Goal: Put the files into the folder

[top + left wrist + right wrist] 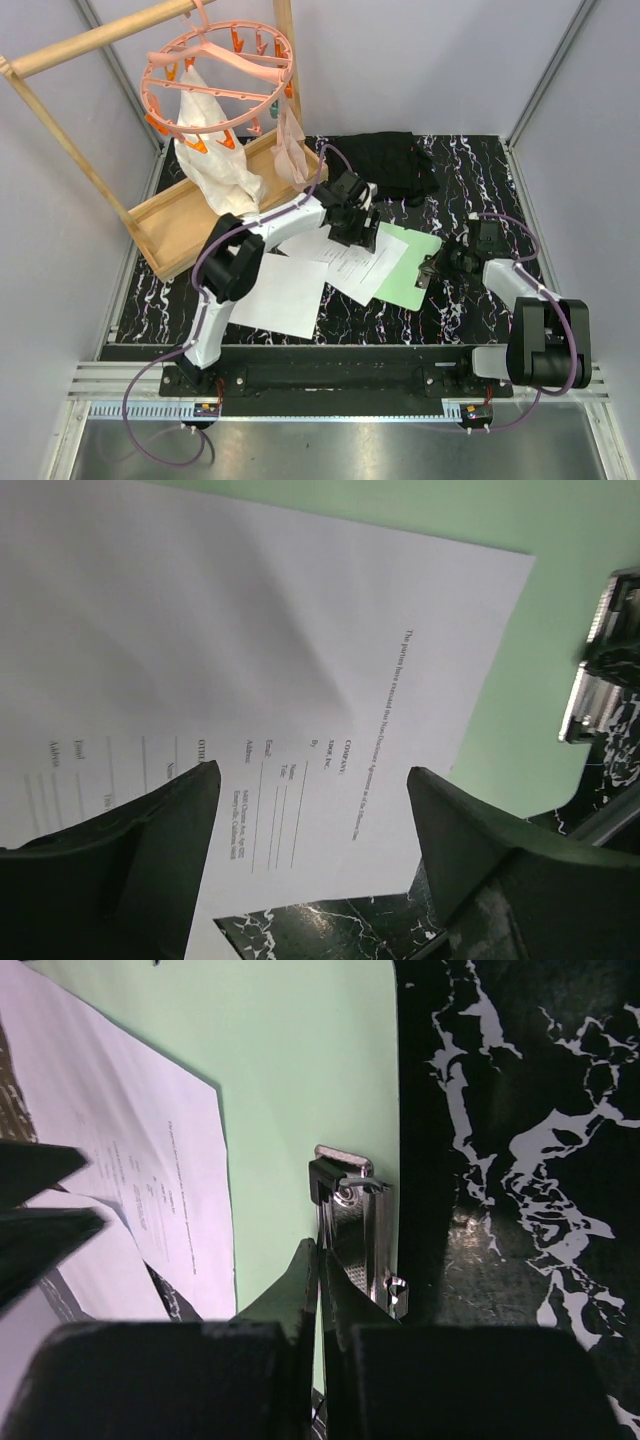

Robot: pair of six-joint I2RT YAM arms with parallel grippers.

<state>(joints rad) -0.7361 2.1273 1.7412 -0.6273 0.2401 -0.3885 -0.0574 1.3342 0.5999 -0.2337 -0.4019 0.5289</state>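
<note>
Top view: we note files [290, 295] fanned on table [470, 170], topmost sheet [355, 262] overlapping folder [412, 272] left edge.
Left wrist: left gripper [312, 773] jaws spread above that sheet; we read "COMPANY", "Name", "Title", "Email", "Address".
Right wrist: right gripper [318, 1247] pressed together, tips against folder clip [352, 1222].

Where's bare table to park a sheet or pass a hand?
Free: the back right corner of the table, beside the black cloth; the near strip in front of the folder. Crowded: the middle, papers overlapping the folder, left hand over them, right hand at its clip.

Overhead; both wrists close over folder [300, 1080]
</note>
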